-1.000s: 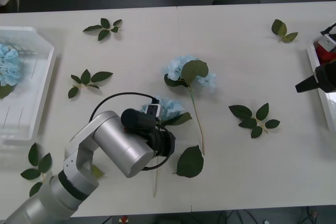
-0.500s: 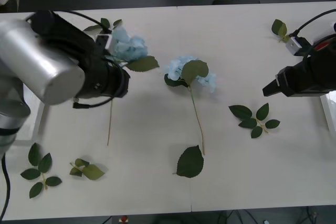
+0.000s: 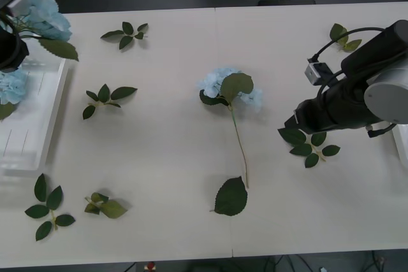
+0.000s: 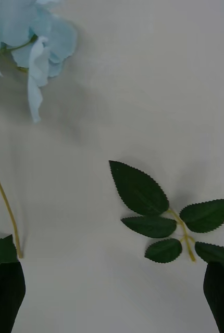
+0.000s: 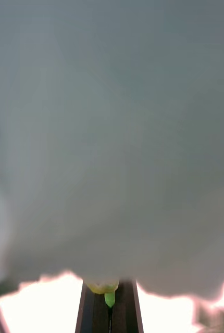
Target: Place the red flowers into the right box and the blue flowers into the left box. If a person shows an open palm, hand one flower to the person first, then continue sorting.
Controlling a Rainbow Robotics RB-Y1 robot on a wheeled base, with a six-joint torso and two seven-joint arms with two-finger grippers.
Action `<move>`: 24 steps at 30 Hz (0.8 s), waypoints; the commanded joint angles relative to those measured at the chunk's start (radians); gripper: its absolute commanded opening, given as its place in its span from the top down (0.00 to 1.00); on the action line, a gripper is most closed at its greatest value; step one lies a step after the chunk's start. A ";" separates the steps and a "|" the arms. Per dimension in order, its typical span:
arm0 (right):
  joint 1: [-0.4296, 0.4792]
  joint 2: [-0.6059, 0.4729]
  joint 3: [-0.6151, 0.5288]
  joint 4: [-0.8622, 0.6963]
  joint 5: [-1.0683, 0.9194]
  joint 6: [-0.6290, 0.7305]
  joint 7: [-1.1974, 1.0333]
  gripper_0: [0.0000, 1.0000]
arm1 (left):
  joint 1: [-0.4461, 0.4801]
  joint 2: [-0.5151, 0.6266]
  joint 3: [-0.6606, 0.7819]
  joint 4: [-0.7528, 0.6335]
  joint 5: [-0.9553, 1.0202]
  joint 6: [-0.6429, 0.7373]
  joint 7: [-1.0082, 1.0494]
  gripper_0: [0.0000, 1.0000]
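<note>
while left claw point(image 5: 110, 297) grips blue flower point(image 3: 43, 16), leaf sprigs point(image 3: 107, 99) litter table point(image 3: 172, 144).

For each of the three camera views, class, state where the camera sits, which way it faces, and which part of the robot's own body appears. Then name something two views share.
Front view: above the arms, facing forward and down at the table; the right arm and right gripper show, and the left gripper carrying a blue flower.
Right wrist view: on the right wrist, facing the tabletop; its open black fingers sit at the corners.
Left wrist view: on the left wrist; its fingers pinch a green stem.
Shared: the front and right wrist views both show the lying blue flower and a leaf sprig.
</note>
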 commanded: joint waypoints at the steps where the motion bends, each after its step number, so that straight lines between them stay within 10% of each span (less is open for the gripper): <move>1: -0.041 0.091 0.014 -0.023 0.055 -0.007 -0.017 0.00 | -0.036 0.089 0.047 0.115 -0.074 -0.024 -0.109 1.00; 15: -0.108 0.293 0.118 0.107 0.252 -0.040 -0.051 0.00 | -0.036 0.112 0.012 0.446 -0.174 -0.273 -0.313 0.96; 24: -0.159 0.384 0.159 0.205 0.316 -0.060 -0.061 0.00 | -0.036 0.112 -0.016 0.468 -0.192 -0.323 -0.318 0.08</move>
